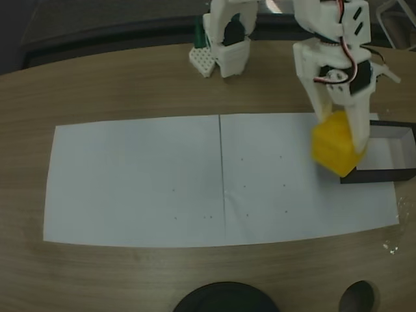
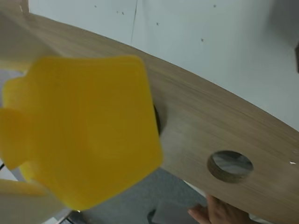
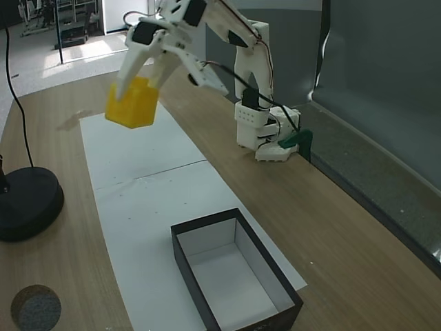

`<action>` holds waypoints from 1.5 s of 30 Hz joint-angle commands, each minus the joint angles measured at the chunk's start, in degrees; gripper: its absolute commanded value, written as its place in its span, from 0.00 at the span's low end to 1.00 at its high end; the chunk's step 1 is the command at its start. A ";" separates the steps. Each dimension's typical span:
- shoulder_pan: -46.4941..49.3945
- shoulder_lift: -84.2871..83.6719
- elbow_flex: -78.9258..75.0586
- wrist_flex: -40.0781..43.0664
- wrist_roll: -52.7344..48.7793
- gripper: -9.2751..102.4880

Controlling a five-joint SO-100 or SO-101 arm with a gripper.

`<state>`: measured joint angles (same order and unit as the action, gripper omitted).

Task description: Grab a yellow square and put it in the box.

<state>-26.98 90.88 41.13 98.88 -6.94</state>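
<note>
Gripper (image 3: pixel 138 86) raised above the table (image 3: pixel 331 227), jaws pinching the yellow square (image 3: pixel 131 103) between them. Yellow square held in the air over the white paper (image 3: pixel 145 186), clear of the surface. Box (image 3: pixel 234 272) open, resting at the near end of the paper in a fixed view; at the right edge (image 1: pixel 390 153) in a fixed view, just beside the held square (image 1: pixel 335 146). Square (image 2: pixel 84 130) blurred, large at left in the wrist view.

We find the white arm (image 3: pixel 227 27) raised off its base and reaching forward, wrist pitched downward. Its gripper (image 3: pixel 134 86) hangs in the air, fingers (image 1: pixel 359 133) closed against the yellow square (image 3: pixel 131 103), which sits between them, tilted.
</note>
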 commanded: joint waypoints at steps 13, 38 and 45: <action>-21.36 -7.82 1.23 -16.61 0.26 0.19; -28.13 -13.89 1.67 -17.05 2.72 0.34; -28.21 -13.80 1.41 -16.79 2.72 0.36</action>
<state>-55.72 75.23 43.59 82.71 -4.39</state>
